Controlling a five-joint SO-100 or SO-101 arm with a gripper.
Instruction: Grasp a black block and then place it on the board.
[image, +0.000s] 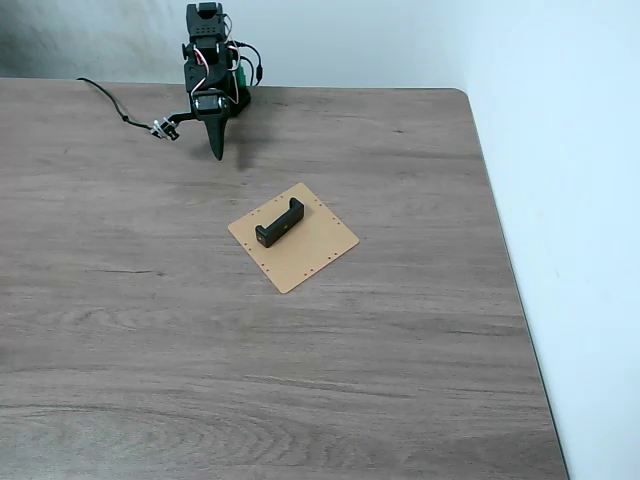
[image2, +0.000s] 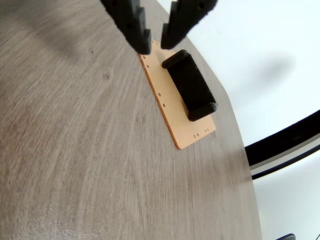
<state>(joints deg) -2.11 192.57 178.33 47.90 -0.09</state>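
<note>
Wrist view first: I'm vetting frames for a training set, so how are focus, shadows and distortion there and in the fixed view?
Wrist view: gripper fingertips soft-edged, black block and board sharper; table steeply foreshortened, a soft shadow on its top-left. Fixed view: even, diffuse light, no glare; a faint shadow beside the arm; block small but crisp.
</note>
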